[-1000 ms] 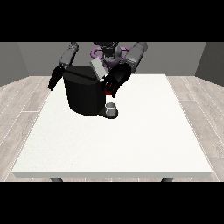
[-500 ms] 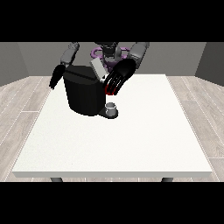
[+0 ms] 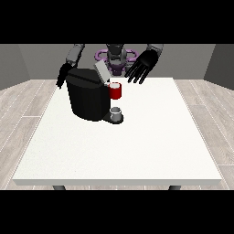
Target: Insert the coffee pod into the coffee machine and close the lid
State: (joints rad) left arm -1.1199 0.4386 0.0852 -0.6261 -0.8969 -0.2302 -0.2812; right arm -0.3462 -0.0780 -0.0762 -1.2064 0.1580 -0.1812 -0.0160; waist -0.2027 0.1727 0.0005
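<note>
The black coffee machine (image 3: 87, 97) stands at the table's back left, its grey lid (image 3: 101, 72) tilted up. A red thing at the machine (image 3: 115, 91) shows on its front at the top. Below that, a small grey thing (image 3: 116, 112) sits on the machine's base; I cannot tell whether it is the pod. The hand at the view's right (image 3: 143, 66) hovers in the air to the right of the lid, fingers spread, holding nothing. Behind the machine's left edge hangs the hand at the view's left (image 3: 61, 76), partly hidden.
The white table (image 3: 137, 146) stretches wide towards the camera in front of the machine. The robot's torso (image 3: 116, 57) stands behind the table's far edge.
The hand at the view's right has lifted up and to the right, away from the machine's front, so the red thing now shows. The other hand has barely moved.
</note>
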